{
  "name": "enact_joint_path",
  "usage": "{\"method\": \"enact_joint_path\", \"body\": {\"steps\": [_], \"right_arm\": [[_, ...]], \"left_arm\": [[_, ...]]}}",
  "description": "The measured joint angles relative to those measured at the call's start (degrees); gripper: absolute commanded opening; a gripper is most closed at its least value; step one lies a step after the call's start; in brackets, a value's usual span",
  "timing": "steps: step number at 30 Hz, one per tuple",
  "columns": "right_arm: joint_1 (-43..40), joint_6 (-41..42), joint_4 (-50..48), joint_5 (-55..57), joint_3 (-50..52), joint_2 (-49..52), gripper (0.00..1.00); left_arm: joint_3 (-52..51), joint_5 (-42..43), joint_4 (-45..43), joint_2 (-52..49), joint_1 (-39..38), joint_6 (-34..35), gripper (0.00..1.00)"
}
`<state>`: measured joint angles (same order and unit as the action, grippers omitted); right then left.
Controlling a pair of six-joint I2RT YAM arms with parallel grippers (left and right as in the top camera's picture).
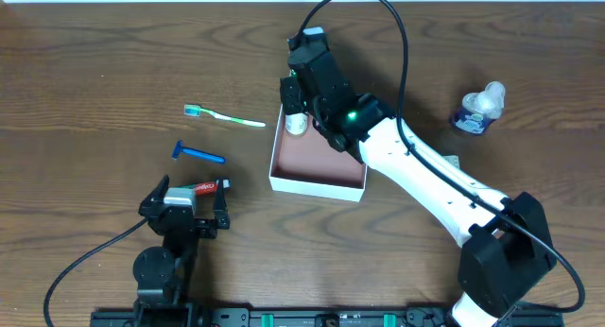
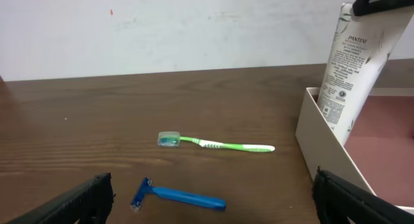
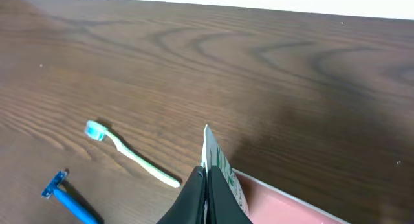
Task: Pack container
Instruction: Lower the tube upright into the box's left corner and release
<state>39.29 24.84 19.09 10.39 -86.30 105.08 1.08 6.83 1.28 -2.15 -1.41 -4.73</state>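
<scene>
Hands: right hand (image 3: 206, 185) pressed together on the flat crimped end of a white tube (image 2: 352, 62), black fingers (image 2: 381, 0) pinching it from the top. Tube hangs cap-down, tilted, label side toward the left wrist camera. Its lower end sits behind the near white wall, inside the container; contact with the floor cannot be told.

Left hand (image 1: 189, 204) spread wide, holding nothing, at the lower left of the overhead frame. Red-and-white toothpaste (image 1: 203, 187) lies on the desk, just beside its fingertips as seen in that frame; touching or not is unclear.

Container (image 1: 317, 183): square, shallow, lidless, thin white walls, pinkish-brown inside. Sits on the desk (image 1: 95, 72) at centre of the overhead frame. Tube occupies its upper-left corner. Rest of the visible floor is bare pink; the right edge is hidden under the right arm.

Loose on the desk, left of the container:
- green toothbrush (image 1: 224, 116), head capped in blue, pointing to the left of the frame
- blue razor (image 1: 198, 154), below the toothbrush, apart from it

Upper right of the overhead frame: small bottle (image 1: 477, 110) with a blue label, well apart from the container.
</scene>
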Motion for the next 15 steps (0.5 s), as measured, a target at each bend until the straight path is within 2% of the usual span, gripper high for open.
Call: {"method": "enact_joint_path", "body": {"steps": [15], "right_arm": [[0.1, 10.3, 1.3, 3.1, -0.3, 0.0, 0.02]], "left_arm": [[0.0, 0.0, 0.0, 0.0, 0.0, 0.0, 0.98]]}}
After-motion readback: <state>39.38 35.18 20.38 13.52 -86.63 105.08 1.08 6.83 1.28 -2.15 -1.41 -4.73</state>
